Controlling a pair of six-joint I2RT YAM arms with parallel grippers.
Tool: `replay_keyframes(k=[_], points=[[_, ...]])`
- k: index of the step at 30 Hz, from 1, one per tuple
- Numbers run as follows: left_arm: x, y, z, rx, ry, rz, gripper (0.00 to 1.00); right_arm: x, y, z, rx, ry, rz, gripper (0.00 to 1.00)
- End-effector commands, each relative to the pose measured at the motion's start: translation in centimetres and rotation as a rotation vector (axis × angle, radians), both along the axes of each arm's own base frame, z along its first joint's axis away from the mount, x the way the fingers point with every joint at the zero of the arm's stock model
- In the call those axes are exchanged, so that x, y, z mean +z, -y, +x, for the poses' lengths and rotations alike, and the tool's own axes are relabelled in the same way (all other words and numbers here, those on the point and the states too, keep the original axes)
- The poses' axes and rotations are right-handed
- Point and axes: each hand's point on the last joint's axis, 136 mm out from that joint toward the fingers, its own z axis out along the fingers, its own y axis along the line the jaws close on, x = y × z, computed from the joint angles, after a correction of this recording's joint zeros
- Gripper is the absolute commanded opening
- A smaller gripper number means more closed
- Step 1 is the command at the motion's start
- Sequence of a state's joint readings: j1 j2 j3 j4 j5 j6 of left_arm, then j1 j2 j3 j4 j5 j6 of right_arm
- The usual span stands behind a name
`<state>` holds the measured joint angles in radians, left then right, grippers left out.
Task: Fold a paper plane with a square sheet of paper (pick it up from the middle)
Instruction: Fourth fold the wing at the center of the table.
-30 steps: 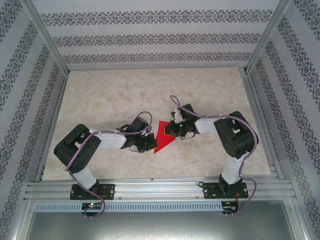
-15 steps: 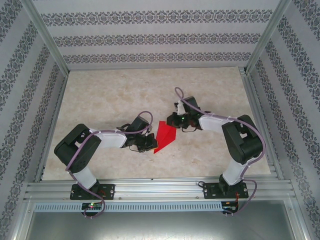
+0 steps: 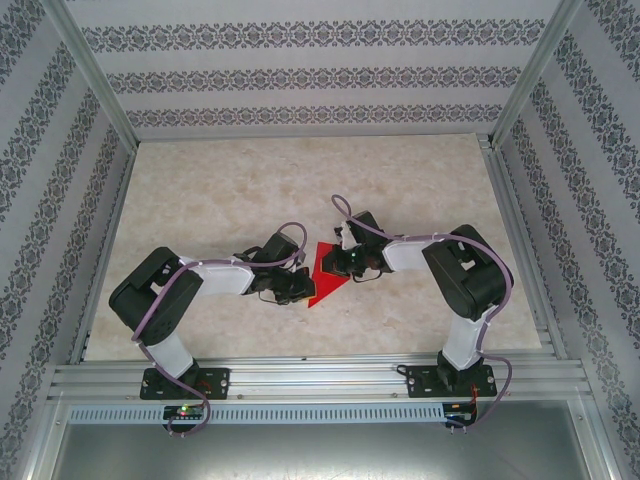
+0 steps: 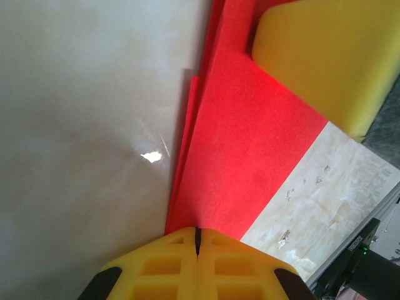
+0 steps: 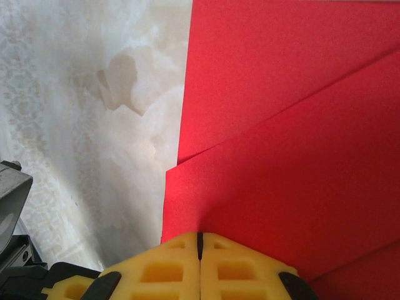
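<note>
Patterned wallpaper walls (image 3: 300,70) close in a pale marble-look table (image 3: 220,200), with an aluminium frame (image 3: 320,375) running along its near edge where both arms are bolted. You find the sheet of red paper (image 3: 322,280) lying a little nearer than the middle of the table, between the two arms. It is already creased into a pointed shape, with its narrow end toward the near edge and a second point toward the far edge.

Your left gripper (image 4: 197,234) comes in low from the left side. Its yellow fingers are pressed tight together with only a thin seam between them, and the tip sits right at the paper's narrow corner. From that wrist camera you can see stacked red layers fanning away from the fingertips, flat on the table, their left edges slightly offset.

Your right gripper (image 5: 200,240) reaches in from the right, toward the paper's upper part. Its fingers are likewise closed flush — no gap. The tip meets the edge of an overlapping flap, and a diagonal fold line runs up to the right across the red surface beyond it.

Both closed tips touch the paper, but you cannot tell from these views whether either one pinches a layer or merely presses on it. One yellow finger of the right gripper also shows at the upper right of the left wrist camera, over the paper.
</note>
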<state>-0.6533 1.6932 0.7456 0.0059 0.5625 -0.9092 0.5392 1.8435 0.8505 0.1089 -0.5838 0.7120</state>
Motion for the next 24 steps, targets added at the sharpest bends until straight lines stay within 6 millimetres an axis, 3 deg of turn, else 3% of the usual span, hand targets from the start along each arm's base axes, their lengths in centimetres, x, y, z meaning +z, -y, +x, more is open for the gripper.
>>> replay_keyframes(k=[1,9,18,22,24], points=[[-0.9,-1.5,-3.2,-0.069,-0.095,0.070,0.00,-2.6,1.2,-0.5,-0.025,-0.056,-0.086,0.05],[-0.6,-2.4,-4.7,-0.107,-0.125,0.097,0.00,-3.2,1.6,-0.5,-0.032,-0.069,-0.109,0.05],[1.0,-2.1,-4.2,-0.145,-0.089,0.102,0.00,-2.8,1.5,-0.4,-0.030,-0.065,-0.110,0.05],[2.7,-1.9,-2.5,-0.115,-0.017,0.111,0.03,-1.0,0.8,0.1,-0.022,-0.046,-0.067,0.06],[3.8,-1.9,-1.4,-0.089,0.024,0.117,0.06,1.1,0.1,0.7,-0.020,-0.017,-0.027,0.09]])
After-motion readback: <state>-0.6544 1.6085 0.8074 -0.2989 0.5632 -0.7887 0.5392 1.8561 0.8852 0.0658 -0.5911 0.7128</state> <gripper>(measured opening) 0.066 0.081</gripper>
